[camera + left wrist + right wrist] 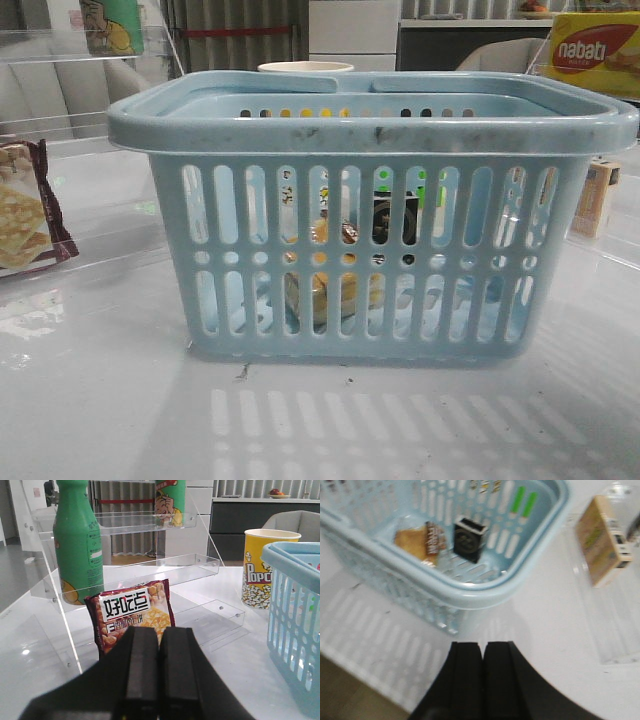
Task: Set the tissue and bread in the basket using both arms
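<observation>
The light-blue slotted basket (370,250) stands mid-table. It also shows in the right wrist view (470,592) and at the edge of the left wrist view (295,615). The wrapped golden-brown bread (415,542) lies on the basket floor and shows through the slots in the front view (330,290). A small black packet (468,538), seemingly the tissue, lies beside it in the basket (392,220). My left gripper (159,632) is shut and empty, low over the table before a cracker packet. My right gripper (482,647) is shut and empty, outside the basket's rim. Neither gripper shows in the front view.
A maroon-edged cracker packet (132,612) leans on a clear acrylic shelf (150,565) holding a green bottle (77,545). A yellow popcorn cup (265,567) stands behind the basket. A tan box (602,540) lies on a clear tray at the right. A yellow-red box (595,50) sits at the far right.
</observation>
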Robot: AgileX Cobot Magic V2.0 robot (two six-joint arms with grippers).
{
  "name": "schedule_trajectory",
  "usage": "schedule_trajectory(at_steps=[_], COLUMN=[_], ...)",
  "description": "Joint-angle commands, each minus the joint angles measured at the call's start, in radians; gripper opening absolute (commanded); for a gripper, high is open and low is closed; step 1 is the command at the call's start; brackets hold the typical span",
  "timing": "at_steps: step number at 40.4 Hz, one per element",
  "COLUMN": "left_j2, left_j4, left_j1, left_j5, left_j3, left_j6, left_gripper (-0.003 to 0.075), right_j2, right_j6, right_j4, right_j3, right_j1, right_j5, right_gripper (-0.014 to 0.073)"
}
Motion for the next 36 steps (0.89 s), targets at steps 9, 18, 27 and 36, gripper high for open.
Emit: schedule_trajectory(at_steps=[9,18,27,36], left_j2=[-0.017,-0.017,-0.017,-0.017], left_j4=[0.0,0.0,0.0,0.0], left_j1=[-0.006,-0.006,-0.006,-0.006], left_j5=[-0.101,-0.101,-0.101,-0.101], left_j3=[-0.001,-0.001,-0.001,-0.001], left_j6=[-0.01,-0.01,-0.01,-0.01], left_gripper=[0.0091,0.0091,0.0091,0.0091], right_j2=[-0.358,-0.555,-0.626,-0.625], right_j6=[-0.008,-0.007,-0.003,-0.001], right_j4=[-0.015,-0.015,0.009,0.025], right_j3=[0.311,0.55,0.705,0.704], right_j1=[-0.288,-0.315,-0.315,-0.315], right_j5=[-0.412,-0.564,-0.73,-0.734], right_gripper=[0.0076,0.0076,0.0076,0.0076])
